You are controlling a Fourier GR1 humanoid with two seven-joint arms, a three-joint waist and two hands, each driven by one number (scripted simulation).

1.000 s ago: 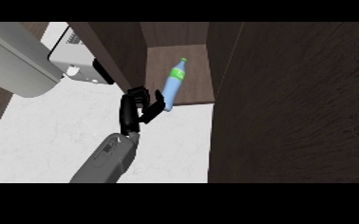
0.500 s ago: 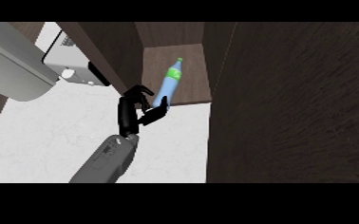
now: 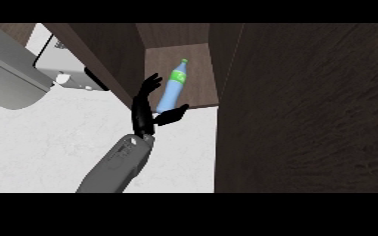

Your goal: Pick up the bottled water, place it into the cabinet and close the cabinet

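The robot hand (image 3: pixel 148 111) is lying released beside the bottle (image 3: pixel 172 89) in the cabinet (image 3: pixel 111 50); pulling back carelessly risks moving it.

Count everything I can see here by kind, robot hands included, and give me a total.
Bottled water: 1, lying on the cabinet shelf
Cabinet: 1, door open
Robot hand: 1, fingers open beside the bottle
Grey appliance at the left: 1
Total: 4

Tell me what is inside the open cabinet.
The bottled water lies on the cabinet shelf, blue with a green band and cap. The hand is open just in front of it, its base showing between the fingers and thumb. The cabinet door at the right blocks any view of that side.
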